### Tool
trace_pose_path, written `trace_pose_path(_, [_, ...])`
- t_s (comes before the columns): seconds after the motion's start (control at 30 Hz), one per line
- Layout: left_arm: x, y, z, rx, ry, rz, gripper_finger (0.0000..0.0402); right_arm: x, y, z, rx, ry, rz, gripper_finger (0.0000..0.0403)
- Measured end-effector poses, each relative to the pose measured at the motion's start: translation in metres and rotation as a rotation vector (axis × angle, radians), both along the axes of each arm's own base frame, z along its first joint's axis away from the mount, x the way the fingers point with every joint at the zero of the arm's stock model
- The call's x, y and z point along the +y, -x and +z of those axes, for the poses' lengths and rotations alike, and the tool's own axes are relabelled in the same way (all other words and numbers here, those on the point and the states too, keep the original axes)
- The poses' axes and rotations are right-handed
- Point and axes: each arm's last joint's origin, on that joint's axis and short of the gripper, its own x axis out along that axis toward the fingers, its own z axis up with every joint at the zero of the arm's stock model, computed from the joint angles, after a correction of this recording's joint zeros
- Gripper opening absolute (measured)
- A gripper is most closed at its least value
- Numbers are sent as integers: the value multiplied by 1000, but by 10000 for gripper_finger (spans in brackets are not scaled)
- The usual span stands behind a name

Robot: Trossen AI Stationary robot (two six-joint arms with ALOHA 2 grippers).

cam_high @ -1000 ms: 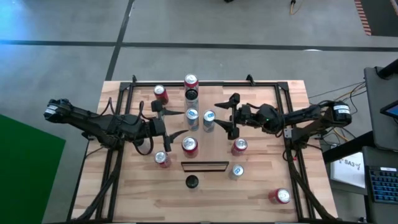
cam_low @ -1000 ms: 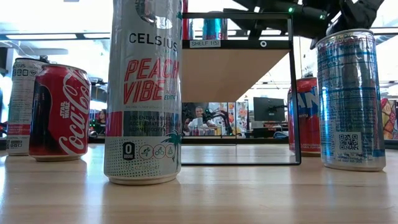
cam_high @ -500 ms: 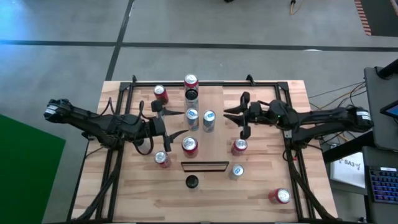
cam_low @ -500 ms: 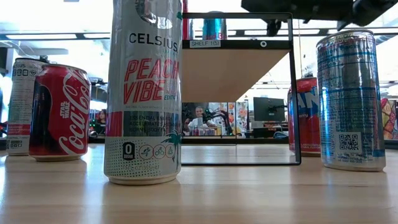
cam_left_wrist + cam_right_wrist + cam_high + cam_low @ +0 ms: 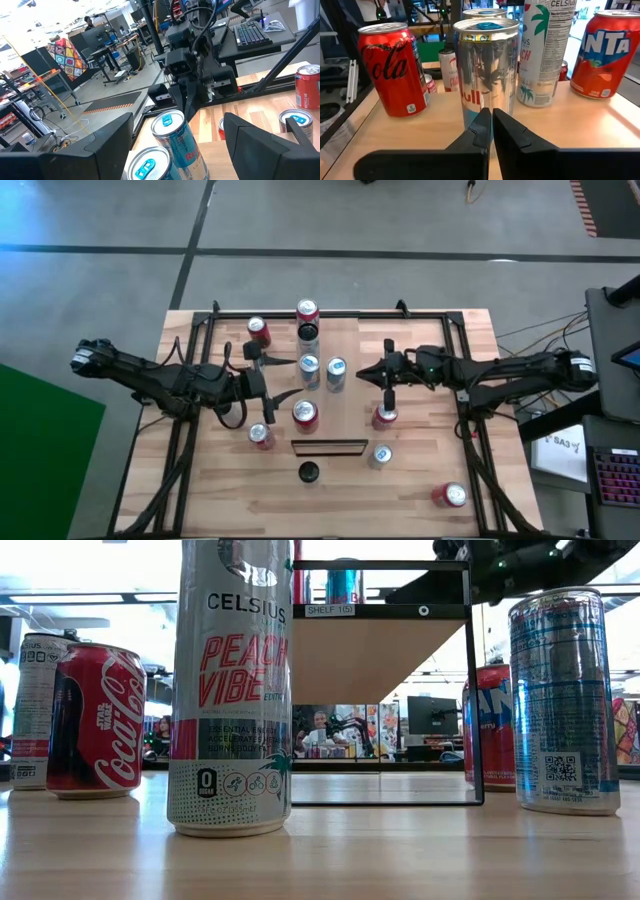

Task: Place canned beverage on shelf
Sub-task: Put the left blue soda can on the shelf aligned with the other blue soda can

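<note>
Two dark robot arms reach inward over a table. The left gripper (image 5: 282, 377) holds its fingers spread apart; the right gripper (image 5: 388, 368) has its fingers pressed together.

Grey concrete floor (image 5: 400, 220) — dark seam lines, green mat (image 5: 40, 450) at one side.

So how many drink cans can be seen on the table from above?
11 cans: three at the far edge, two in the middle, two front-left of those, one to their right, two nearer the front, one at the front right corner. Some may be hidden.
</note>
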Motion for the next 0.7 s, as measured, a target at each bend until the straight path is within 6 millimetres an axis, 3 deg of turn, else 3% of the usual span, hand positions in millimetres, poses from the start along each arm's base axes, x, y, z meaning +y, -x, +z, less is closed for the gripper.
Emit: trace_pose_path(0.7, [0, 0, 0, 0, 0, 0, 276, -3, -21, -14, -41, 16, 1, 9])
